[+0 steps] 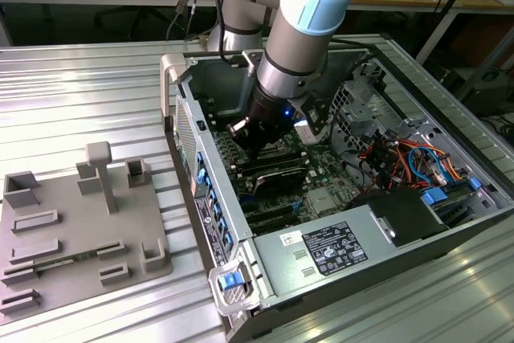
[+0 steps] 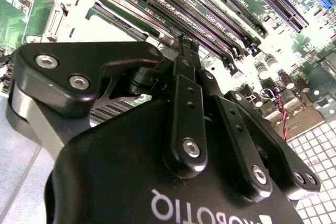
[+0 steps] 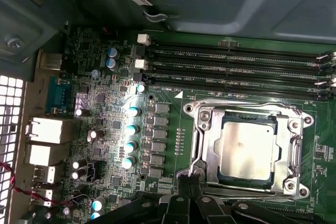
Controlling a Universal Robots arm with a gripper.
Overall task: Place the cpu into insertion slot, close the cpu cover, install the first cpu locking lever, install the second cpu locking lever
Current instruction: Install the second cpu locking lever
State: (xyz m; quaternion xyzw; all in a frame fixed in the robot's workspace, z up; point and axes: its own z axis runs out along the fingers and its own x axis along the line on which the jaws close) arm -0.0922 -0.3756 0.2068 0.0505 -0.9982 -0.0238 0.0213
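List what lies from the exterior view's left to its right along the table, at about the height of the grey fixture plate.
Grey fixture plate with raised blocks → open computer case, its near wall with blue tabs → the arm's gripper lowered onto the motherboard → bundle of orange, red and blue cables.

Ribbed silvery metal table (image 1: 88,94) | open grey computer case (image 1: 321,255) on it | grey plastic fixture tray (image 1: 72,230) beside the case
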